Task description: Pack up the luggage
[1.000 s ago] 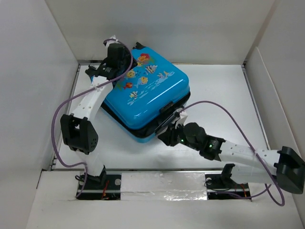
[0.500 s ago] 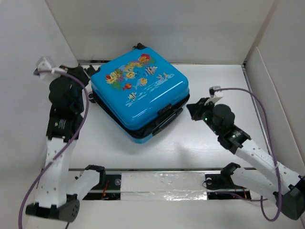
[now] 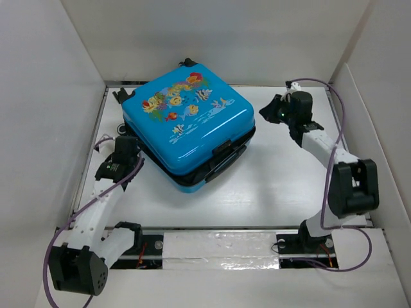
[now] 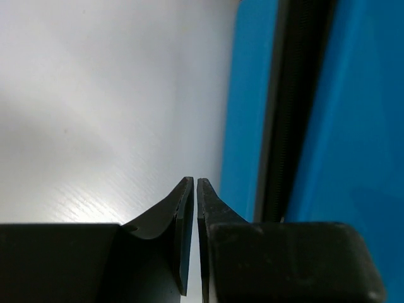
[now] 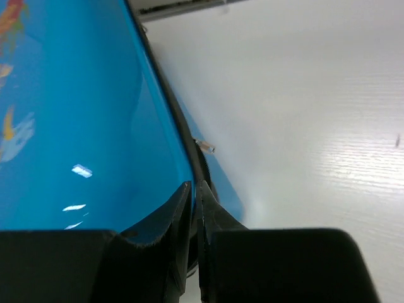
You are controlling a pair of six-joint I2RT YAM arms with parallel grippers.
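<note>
From above: the luggage [image 3: 189, 131] lies flat in the middle of the white counter [image 3: 289, 186], fish-print lid up, turned at an angle. The lid is down on the lower shell all the way round, with a black carry handle at the near edge and a caster poking out at the far corner. I see nothing loose on the counter to put in, so I'd say the packing is done or nearly so. What may be left is the zip, and from up here I can't tell if it's run round.

The left claw [image 3: 130, 153] sits low, just beside the case's left edge. The right claw [image 3: 273, 110] is near the right corner, not touching.

Left wrist now: the left claw [image 4: 191, 183] has its two tapered black fingers pressed together, nothing between them. Right ahead is the luggage [image 4: 353, 126], smooth, glossy blue plastic with a dark, finely ribbed band between the shells, likely the zip. The counter [image 4: 95, 95] is plain, smooth white.

Right wrist: the right claw [image 5: 192, 186] is also pinched closed and empty, its tips clear of the rounded blue edge of the luggage [image 5: 76, 126]. The shell is hard and shiny and throws back the lights, so it looks slippery to me. A small pale tab [image 5: 205, 146] juts out at the seam.
</note>
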